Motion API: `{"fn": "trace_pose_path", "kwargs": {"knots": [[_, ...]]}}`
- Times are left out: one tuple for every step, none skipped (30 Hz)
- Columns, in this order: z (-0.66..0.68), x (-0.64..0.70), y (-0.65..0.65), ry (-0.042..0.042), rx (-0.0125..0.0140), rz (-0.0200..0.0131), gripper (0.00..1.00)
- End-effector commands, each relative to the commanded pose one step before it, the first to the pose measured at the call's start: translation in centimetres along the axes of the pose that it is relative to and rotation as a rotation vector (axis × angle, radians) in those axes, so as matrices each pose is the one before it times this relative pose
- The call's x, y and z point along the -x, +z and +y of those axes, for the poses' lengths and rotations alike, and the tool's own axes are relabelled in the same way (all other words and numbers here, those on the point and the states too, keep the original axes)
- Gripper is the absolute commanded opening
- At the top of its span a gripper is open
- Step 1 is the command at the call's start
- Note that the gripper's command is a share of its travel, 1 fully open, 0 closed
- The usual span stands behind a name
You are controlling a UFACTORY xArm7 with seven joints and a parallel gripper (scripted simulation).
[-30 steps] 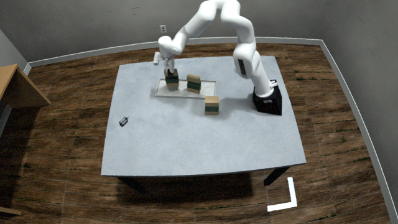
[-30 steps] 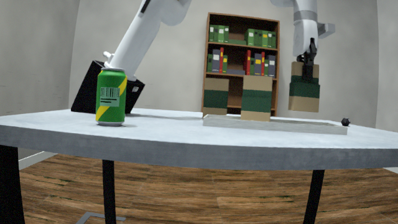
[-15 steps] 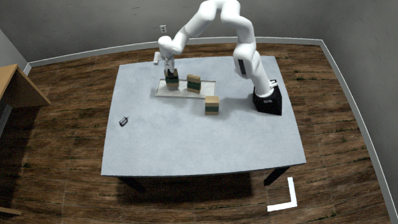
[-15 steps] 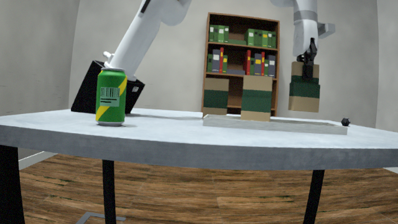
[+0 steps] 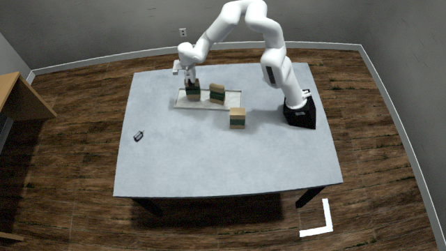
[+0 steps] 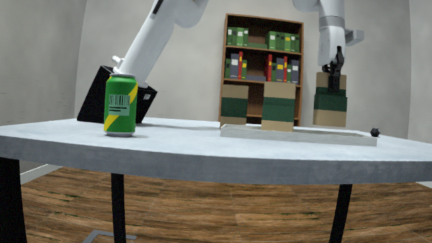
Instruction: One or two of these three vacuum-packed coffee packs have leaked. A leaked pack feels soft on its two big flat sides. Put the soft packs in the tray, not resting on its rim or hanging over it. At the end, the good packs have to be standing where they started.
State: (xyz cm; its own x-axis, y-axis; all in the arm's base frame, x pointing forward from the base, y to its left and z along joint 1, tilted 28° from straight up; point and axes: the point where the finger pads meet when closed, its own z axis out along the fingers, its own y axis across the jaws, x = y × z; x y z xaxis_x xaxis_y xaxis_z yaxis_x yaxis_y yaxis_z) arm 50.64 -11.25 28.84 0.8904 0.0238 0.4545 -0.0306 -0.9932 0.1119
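My gripper [image 5: 190, 83] [image 6: 334, 81] is shut on the top of a coffee pack [image 5: 193, 93] [image 6: 330, 102], tan with a green band. It holds the pack upright, a little above the left end of the flat grey tray [image 5: 233, 98] [image 6: 304, 138]. A second pack [image 5: 217, 93] [image 6: 278, 107] stands upright inside the tray near its middle. A third pack [image 5: 237, 118] [image 6: 234, 105] stands on the table [image 5: 209, 164] just outside the tray's front right corner.
A green and yellow can [image 6: 120, 105] stands on the table near the arm's black base [image 5: 300, 114] [image 6: 98, 96]. A small black object [image 5: 139, 136] [image 6: 374, 131] lies on the table to the left. A bookshelf [image 6: 261, 50] stands behind.
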Motion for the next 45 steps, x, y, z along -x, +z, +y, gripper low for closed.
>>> {"fn": "trace_pose_path", "kwargs": {"knots": [[0.038,-0.145,0.769,-0.00005,0.00121,0.00363,0.23],[0.0,0.0,0.251,0.0,0.0,0.0,0.23],[0.0,0.0,0.251,0.0,0.0,0.0,0.23],[0.0,0.0,0.247,0.0,0.0,0.0,0.23],[0.0,0.0,0.241,0.0,0.0,0.0,0.23],[0.0,0.0,0.23,0.0,0.0,0.0,0.23],[0.0,0.0,0.216,0.0,0.00001,0.0,0.23],[-0.001,0.0,0.201,0.0,-0.00002,0.00001,0.23],[0.001,0.0,0.182,0.0,0.00002,-0.00001,0.23],[0.0,0.0,0.0,0.0,0.0,0.0,0.23],[0.0,0.0,0.0,0.0,0.0,0.0,0.23],[0.0,0.0,0.164,0.0,-0.00001,0.0,0.23],[-0.001,0.0,0.144,0.0,-0.00001,0.00001,0.23],[0.001,0.0,0.123,0.0,0.00002,-0.00001,0.23],[0.0,0.0,0.102,0.0,0.0,0.0,0.23],[0.0,0.0,0.082,0.0,0.0,0.0,0.23],[0.0,0.0,0.063,0.0,-0.00001,0.0,0.23],[0.0,0.0,0.045,0.0,-0.00001,0.0,0.23],[0.0,0.0,0.029,0.0,0.0,0.0,0.23],[0.0,0.0,0.016,0.0,0.0,0.0,0.23],[0.0,0.0,0.006,0.0,0.0,0.0,0.23],[0.0,0.0,0.001,0.0,0.0,0.0,0.23],[0.0,0.0,0.0,0.0,0.0,0.0,0.23],[0.0,0.0,0.0,0.0,0.0,0.0,0.23],[0.0,0.0,0.0,0.0,0.0,0.0,0.23],[0.0,0.0,0.0,0.0,0.0,0.0,0.23],[0.0,0.0,0.0,0.0,0.0,0.0,0.23],[0.0,0.0,0.0,0.0,0.0,0.0,0.23],[0.0,0.0,0.0,0.0,0.0,0.0,0.23],[0.0,0.0,0.0,0.0,0.0,0.0,0.23],[0.0,0.0,0.0,0.0,0.0,0.0,0.23],[0.0,0.0,0.0,0.0,0.0,0.0,0.23],[0.0,0.0,0.0,0.0,0.0,0.0,0.23],[0.0,0.0,0.0,0.0,0.0,0.0,0.83],[0.0,0.0,0.0,0.0,0.0,0.0,0.83],[0.0,0.0,0.0,0.0,0.0,0.0,0.83],[0.0,0.0,0.0,0.0,0.0,0.0,0.83],[0.0,0.0,0.0,0.0,0.0,0.0,0.83],[0.0,0.0,0.0,0.0,0.0,0.0,0.83],[0.0,0.0,0.0,0.0,0.0,0.0,0.83],[0.0,0.0,0.0,0.0,0.0,0.0,0.83],[0.0,0.0,0.0,0.0,0.0,0.0,0.83],[0.0,0.0,0.0,0.0,0.0,0.0,0.83],[0.0,0.0,0.0,0.0,0.0,0.0,0.83],[0.0,0.0,0.0,0.0,0.0,0.0,0.83]]}}
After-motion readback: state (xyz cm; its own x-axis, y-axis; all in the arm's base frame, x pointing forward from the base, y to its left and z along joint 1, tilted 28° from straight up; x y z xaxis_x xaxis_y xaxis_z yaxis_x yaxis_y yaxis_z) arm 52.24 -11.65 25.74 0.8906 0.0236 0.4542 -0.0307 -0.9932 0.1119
